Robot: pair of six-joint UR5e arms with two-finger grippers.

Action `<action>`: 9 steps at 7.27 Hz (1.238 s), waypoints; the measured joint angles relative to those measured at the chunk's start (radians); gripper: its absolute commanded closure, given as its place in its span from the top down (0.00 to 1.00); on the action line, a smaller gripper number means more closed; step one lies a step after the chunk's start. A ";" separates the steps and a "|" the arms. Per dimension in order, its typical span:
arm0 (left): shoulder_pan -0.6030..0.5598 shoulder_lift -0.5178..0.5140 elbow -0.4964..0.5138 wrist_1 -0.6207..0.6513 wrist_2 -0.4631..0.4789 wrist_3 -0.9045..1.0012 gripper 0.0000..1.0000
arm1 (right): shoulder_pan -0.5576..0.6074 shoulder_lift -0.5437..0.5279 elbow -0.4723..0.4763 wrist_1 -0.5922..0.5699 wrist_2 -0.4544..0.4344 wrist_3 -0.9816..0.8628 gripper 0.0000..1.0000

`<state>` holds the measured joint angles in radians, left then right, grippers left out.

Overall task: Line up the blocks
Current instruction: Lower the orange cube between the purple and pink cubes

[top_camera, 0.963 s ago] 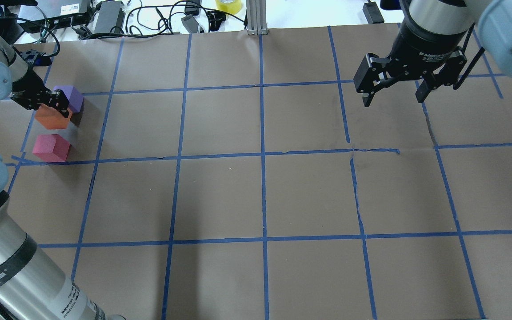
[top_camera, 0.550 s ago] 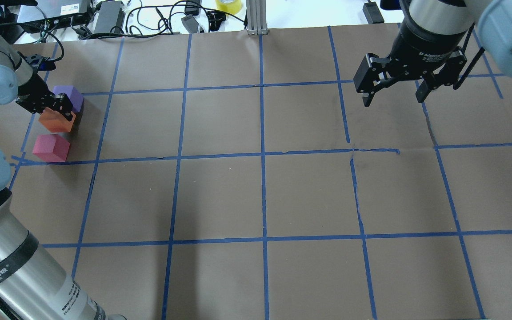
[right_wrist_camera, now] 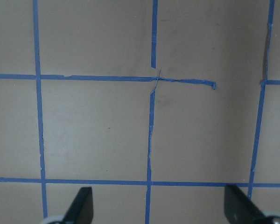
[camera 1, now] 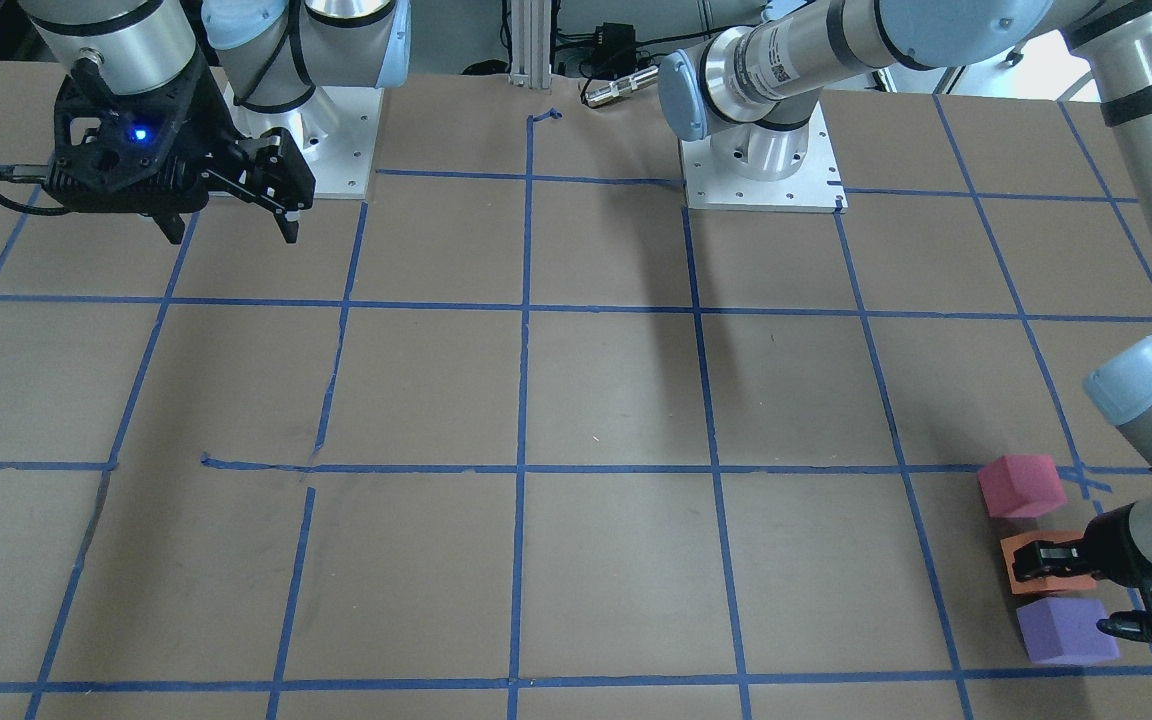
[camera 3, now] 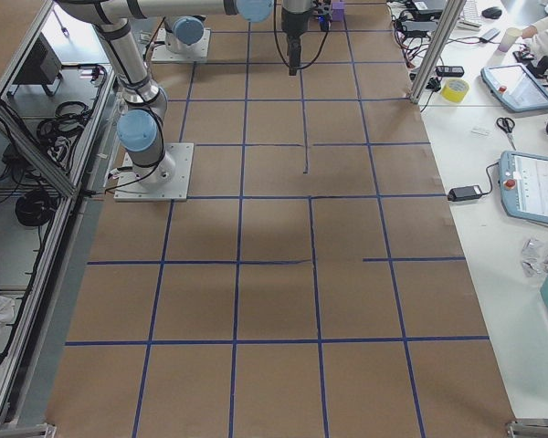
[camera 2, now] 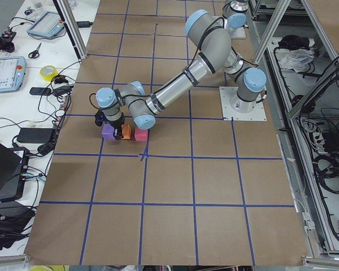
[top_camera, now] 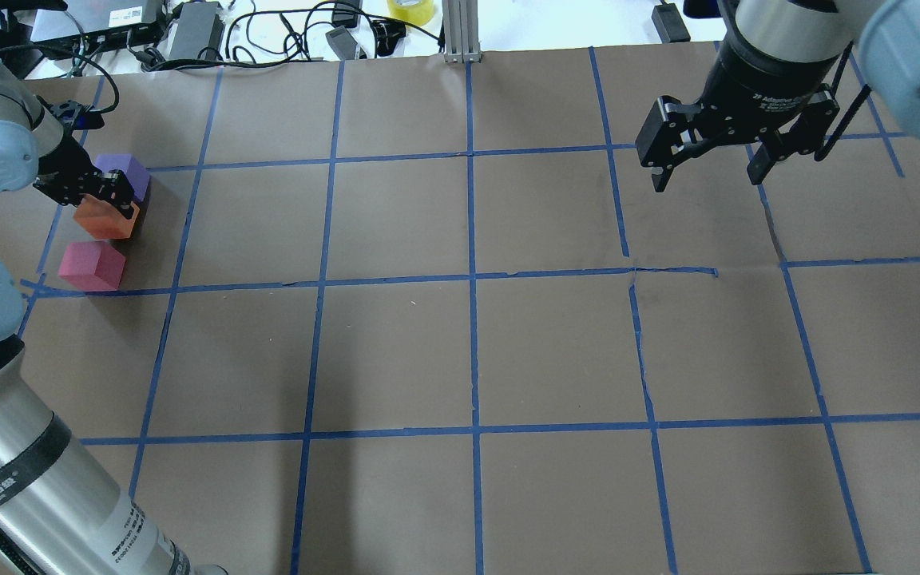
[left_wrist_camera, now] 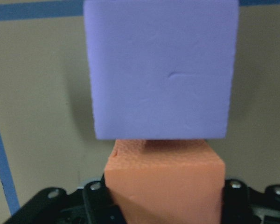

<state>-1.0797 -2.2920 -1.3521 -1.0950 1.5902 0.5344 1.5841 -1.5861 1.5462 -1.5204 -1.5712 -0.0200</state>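
Note:
Three cubes sit close together at the table's far left. The purple block is farthest, the orange block is in the middle, and the pinkish-red block is nearest. My left gripper is shut on the orange block, low over the table. In the left wrist view the orange block fills the gap between the jaws, with the purple block just beyond. The front view shows the same row: pinkish-red, orange, purple. My right gripper is open and empty, high at the far right.
Brown paper with a blue tape grid covers the table. Cables, power bricks and a yellow tape roll lie beyond the far edge, beside an aluminium post. The left arm's lower link crosses the near left corner.
My left gripper has lowered the orange block slightly. The purple and pinkish-red blocks and the right arm have not moved.

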 measured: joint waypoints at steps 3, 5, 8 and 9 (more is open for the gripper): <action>0.000 -0.001 -0.014 0.022 -0.006 0.001 0.00 | 0.000 -0.001 0.000 0.000 0.000 0.000 1.00; 0.000 -0.001 -0.016 0.031 -0.005 0.004 0.00 | 0.000 0.000 0.000 0.000 0.000 -0.001 1.00; 0.000 -0.003 -0.025 0.060 -0.007 0.001 0.25 | 0.000 0.000 0.000 0.000 0.000 -0.001 1.00; 0.000 -0.006 -0.027 0.061 -0.010 -0.001 0.91 | 0.000 0.000 0.000 0.000 0.000 -0.002 1.00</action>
<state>-1.0798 -2.2977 -1.3792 -1.0338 1.5805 0.5334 1.5840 -1.5861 1.5462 -1.5208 -1.5715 -0.0215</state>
